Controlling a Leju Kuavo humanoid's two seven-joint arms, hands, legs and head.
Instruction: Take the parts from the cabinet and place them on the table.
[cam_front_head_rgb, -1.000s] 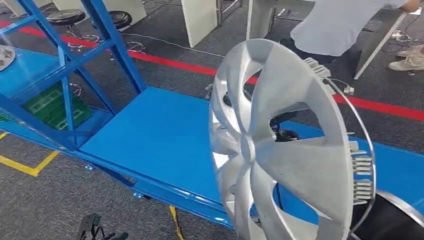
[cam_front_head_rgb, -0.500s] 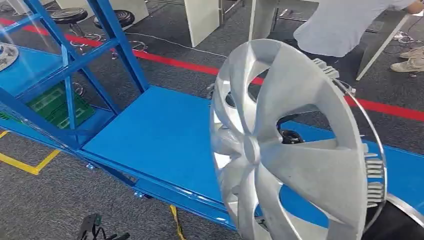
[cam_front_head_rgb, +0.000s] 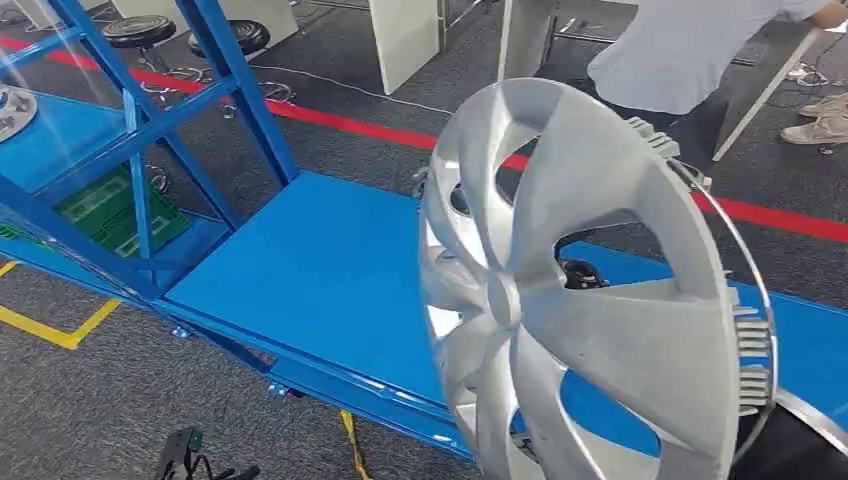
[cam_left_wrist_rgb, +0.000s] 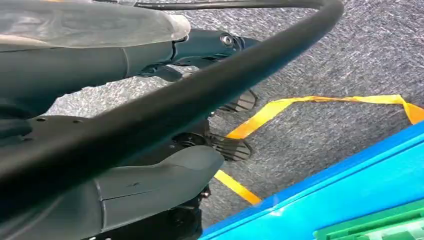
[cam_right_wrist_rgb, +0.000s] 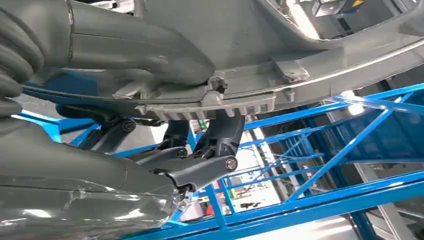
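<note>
A large silver plastic wheel cover with curved spokes (cam_front_head_rgb: 590, 300) is held upright and close in the head view, above the near edge of the flat blue table (cam_front_head_rgb: 320, 270). Broad swept spokes run out from a small central hub, with open gaps between them; a thin metal retaining ring and ribbed plastic clips are seen along its right rim. No brand, label or writing can be read on it.

In the right wrist view, the right robot hand (cam_right_wrist_rgb: 190, 150) is clamped on the cover's rim, with the grey thumb pressed on one face and the dark fingers (cam_right_wrist_rgb: 220, 145) hooked behind the ribbed clip. In the left wrist view, the left robot hand (cam_left_wrist_rgb: 150, 145) is empty, with a black cable crossing in front of it.

To the left of the table, a blue metal-framed cabinet (cam_front_head_rgb: 140, 130) is seen, with a green crate (cam_front_head_rgb: 110, 210) on its lower level. Beyond the table lie a grey carpeted floor (cam_front_head_rgb: 100, 400) with a red line (cam_front_head_rgb: 350, 125), two black round stools (cam_front_head_rgb: 190, 35), and a person in a light shirt (cam_front_head_rgb: 680, 50).
</note>
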